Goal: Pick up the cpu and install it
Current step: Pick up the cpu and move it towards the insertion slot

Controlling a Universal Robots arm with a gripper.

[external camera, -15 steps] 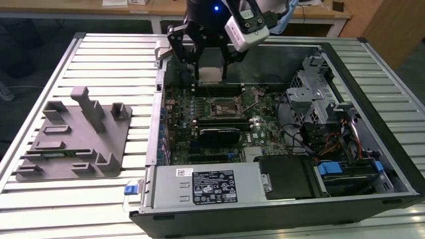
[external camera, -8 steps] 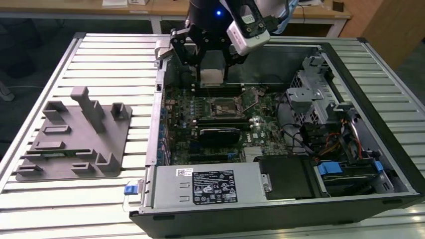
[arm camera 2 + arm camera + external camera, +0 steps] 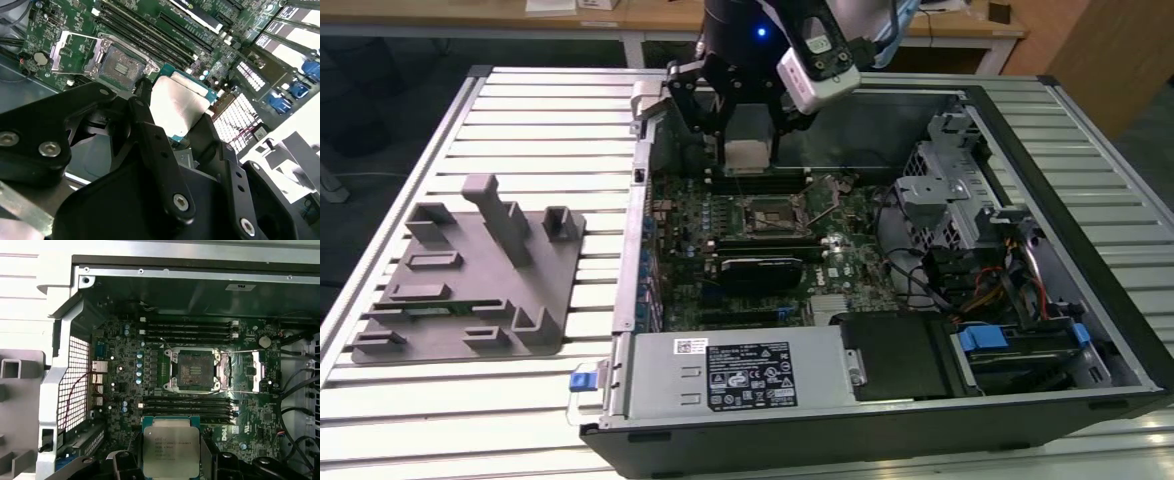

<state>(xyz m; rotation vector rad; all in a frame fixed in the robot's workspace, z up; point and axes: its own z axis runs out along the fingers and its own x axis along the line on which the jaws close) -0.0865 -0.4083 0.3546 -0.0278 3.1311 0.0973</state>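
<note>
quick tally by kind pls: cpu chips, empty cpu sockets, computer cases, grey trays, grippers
cpu: 1, held in the gripper
socket: 1, empty
computer case: 1, open
grey tray: 1, beside the case
gripper: 1
total: 5

Slatted metal table [image 3: 520, 110] carries open computer case [image 3: 881, 440], grey fixture [image 3: 467, 290].

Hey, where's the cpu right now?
In the exterior view's upper middle the cpu is gripped in the end effector over the motherboard, apart from the open socket.
</note>
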